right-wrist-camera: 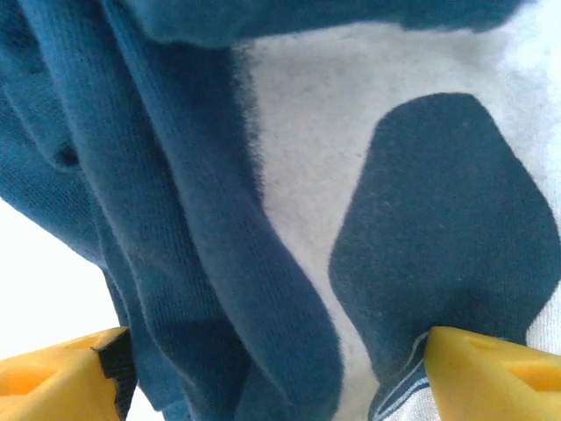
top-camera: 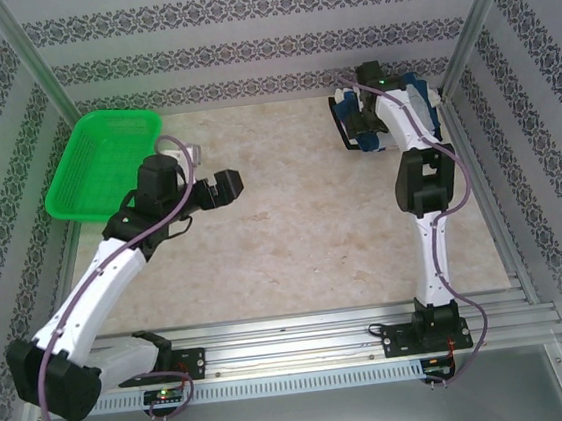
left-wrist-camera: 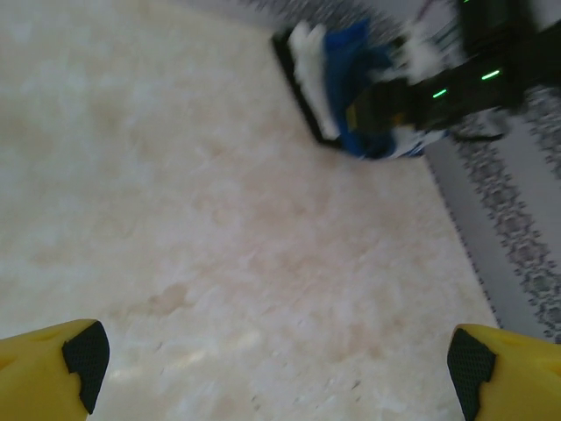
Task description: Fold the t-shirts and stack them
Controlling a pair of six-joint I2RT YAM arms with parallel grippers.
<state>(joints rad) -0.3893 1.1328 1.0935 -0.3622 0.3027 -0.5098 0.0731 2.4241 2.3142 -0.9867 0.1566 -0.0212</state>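
Observation:
The t-shirts [top-camera: 344, 113] lie bunched in a small pile at the back right of the table. In the left wrist view that pile [left-wrist-camera: 346, 61] shows bright blue cloth, a white patch and a dark edge. My right gripper [top-camera: 361, 132] is down on the pile. Close up, blue cloth with a white and dark print [right-wrist-camera: 289, 175] fills the space between its yellow fingers [right-wrist-camera: 491, 368], and the right gripper [right-wrist-camera: 276, 368] stands open wide over it. My left gripper [top-camera: 226, 188] hangs open above bare table left of centre, and nothing lies between the left gripper's [left-wrist-camera: 276, 360] jaws.
An empty green mesh basket [top-camera: 105, 159] sits at the back left corner. Patterned walls close the table on three sides, and metal posts [top-camera: 472, 19] stand at the back corners. The right arm [left-wrist-camera: 491, 61] reaches over the pile.

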